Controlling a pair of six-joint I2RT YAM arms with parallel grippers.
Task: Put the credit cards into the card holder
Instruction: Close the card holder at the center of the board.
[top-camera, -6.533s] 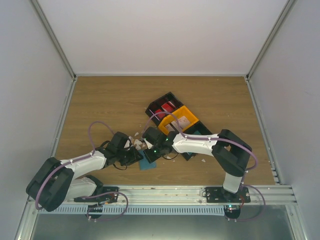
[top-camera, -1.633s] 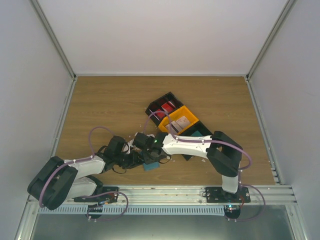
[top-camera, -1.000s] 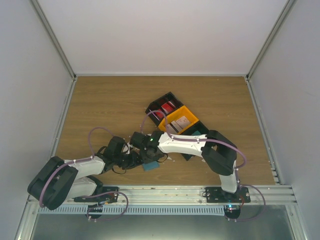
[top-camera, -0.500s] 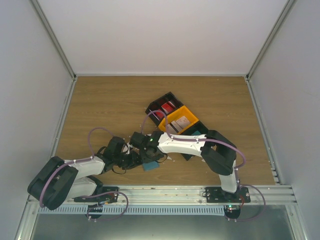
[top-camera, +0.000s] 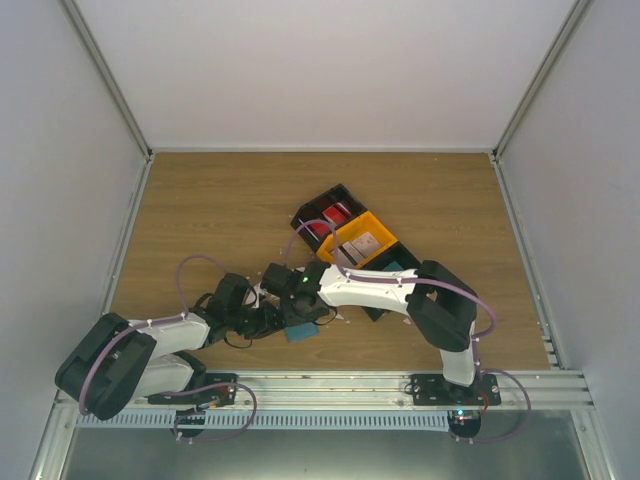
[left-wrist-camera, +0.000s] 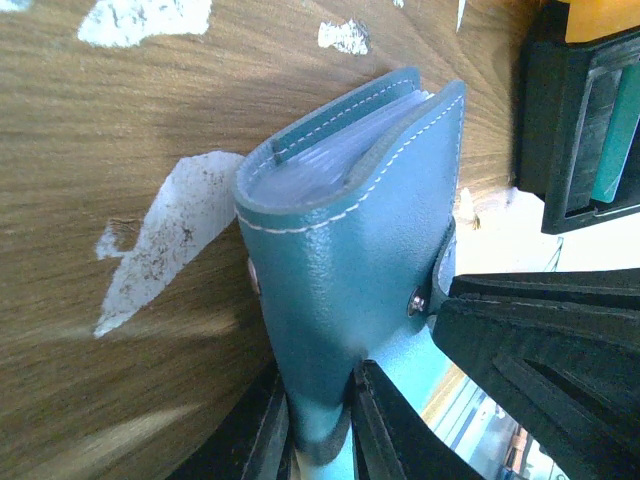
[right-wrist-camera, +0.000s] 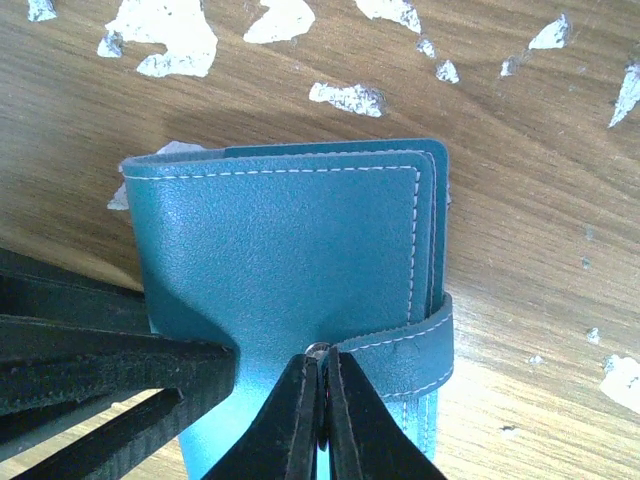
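Observation:
The teal card holder (left-wrist-camera: 340, 250) is folded shut and lies flat on the wood, with pale pocket sleeves showing in its open end. My left gripper (left-wrist-camera: 318, 400) is shut on its lower edge. In the right wrist view the card holder (right-wrist-camera: 290, 250) has its strap (right-wrist-camera: 400, 345) wrapped over the cover. My right gripper (right-wrist-camera: 322, 375) is pinched shut on the strap's end at the metal snap. From above, both grippers meet over the card holder (top-camera: 300, 331). Red credit cards (top-camera: 333, 214) lie in a black bin, and a pale one (top-camera: 366, 243) lies in an orange bin.
The black and orange bins (top-camera: 350, 240) stand just behind and to the right of the grippers. A green-teal block (left-wrist-camera: 620, 130) sits in a black bin close to the holder. White scraps (right-wrist-camera: 165, 30) are scattered on the wooden table (top-camera: 220, 210).
Since the earliest frame the right arm has reached further left over the holder, and the left arm has drawn in slightly. Over the last second the top view hardly differs.

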